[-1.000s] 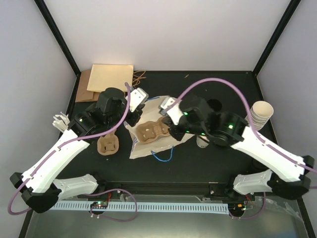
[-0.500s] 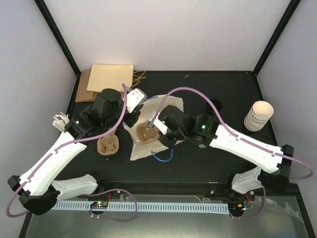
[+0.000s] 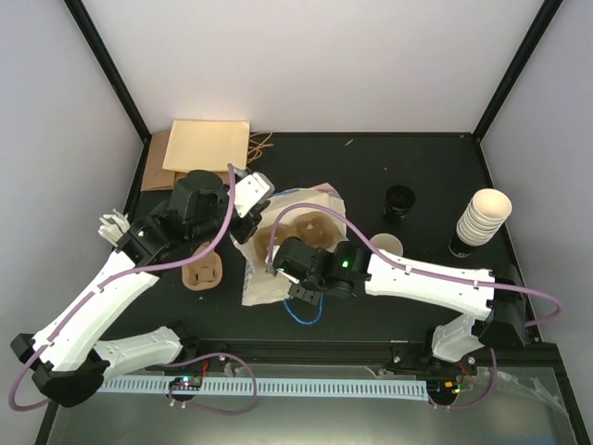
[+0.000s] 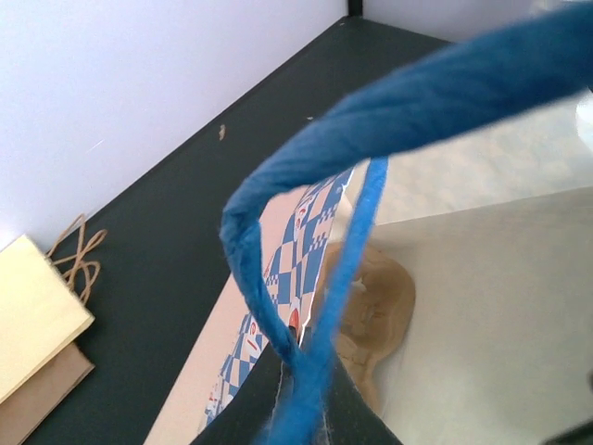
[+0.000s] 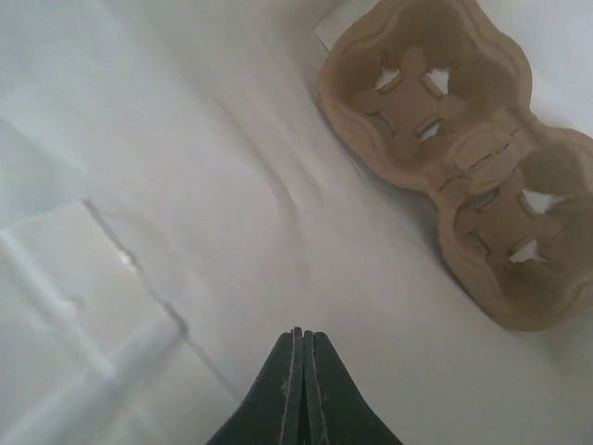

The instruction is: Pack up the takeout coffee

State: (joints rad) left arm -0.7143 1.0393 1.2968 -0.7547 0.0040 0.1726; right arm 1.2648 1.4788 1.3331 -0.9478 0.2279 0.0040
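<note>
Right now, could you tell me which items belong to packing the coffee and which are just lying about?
Job: single paper cup, black lid, blue-checked bag, cup carrier inside it.
Lying about: stacked cups, spare carrier, brown paper bags, loop of cord.

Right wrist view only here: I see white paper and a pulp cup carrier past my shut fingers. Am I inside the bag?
Observer: Yes, the top view shows the right gripper reaching into the open mouth of the bag.
Operator: What keeps it open?
Observer: The left gripper, shut on the blue handle, holds that side up.
Operator: And the coffee?
Observer: The cup stands outside the bag, upright on the table to its right, with no lid on; the black lid lies farther back.
</note>
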